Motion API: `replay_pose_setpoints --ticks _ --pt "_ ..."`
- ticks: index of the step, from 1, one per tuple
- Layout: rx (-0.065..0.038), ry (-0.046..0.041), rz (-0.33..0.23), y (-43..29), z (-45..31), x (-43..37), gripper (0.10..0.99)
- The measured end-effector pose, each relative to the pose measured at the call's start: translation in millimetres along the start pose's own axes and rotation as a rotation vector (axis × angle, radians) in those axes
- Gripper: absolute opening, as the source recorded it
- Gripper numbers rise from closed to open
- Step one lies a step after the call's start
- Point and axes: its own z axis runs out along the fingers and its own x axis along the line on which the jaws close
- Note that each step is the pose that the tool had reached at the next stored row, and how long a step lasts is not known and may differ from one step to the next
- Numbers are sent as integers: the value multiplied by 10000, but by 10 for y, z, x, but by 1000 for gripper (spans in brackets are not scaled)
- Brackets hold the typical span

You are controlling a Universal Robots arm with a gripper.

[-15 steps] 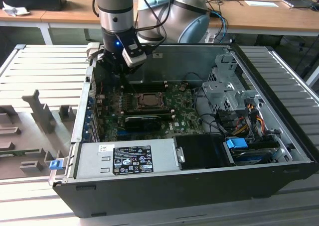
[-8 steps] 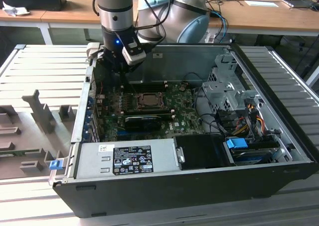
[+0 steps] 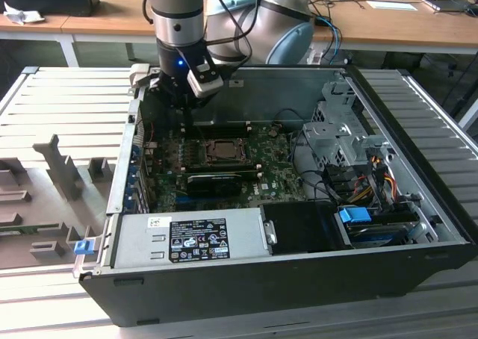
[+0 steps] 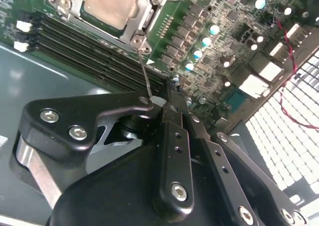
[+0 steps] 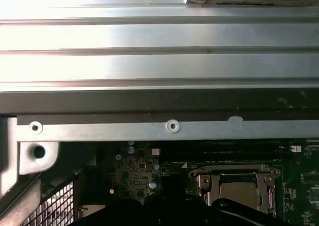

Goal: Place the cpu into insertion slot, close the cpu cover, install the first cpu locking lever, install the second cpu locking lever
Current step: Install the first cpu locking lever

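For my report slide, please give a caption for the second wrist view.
Closed gripper at the end of a thin locking lever, beside the cpu seated under the cpu cover.

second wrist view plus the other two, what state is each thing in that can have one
pale silver-grey square cpu: seated flat in place
thin silver metal cpu cover: closed down over the cpu
thin wire locking lever: lifted off the board, not latched, free end at the jaws
gripper: jaws shut on nothing, beside the lever's end
black computer case: lying on its side, panel off, open
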Motion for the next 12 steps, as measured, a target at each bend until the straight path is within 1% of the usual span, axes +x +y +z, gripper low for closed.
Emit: replay_pose_setpoints --ticks 7,12 --pt "0 21 -1 4 4 -203 106" --pt "1 42 0 6 6 -318 106"
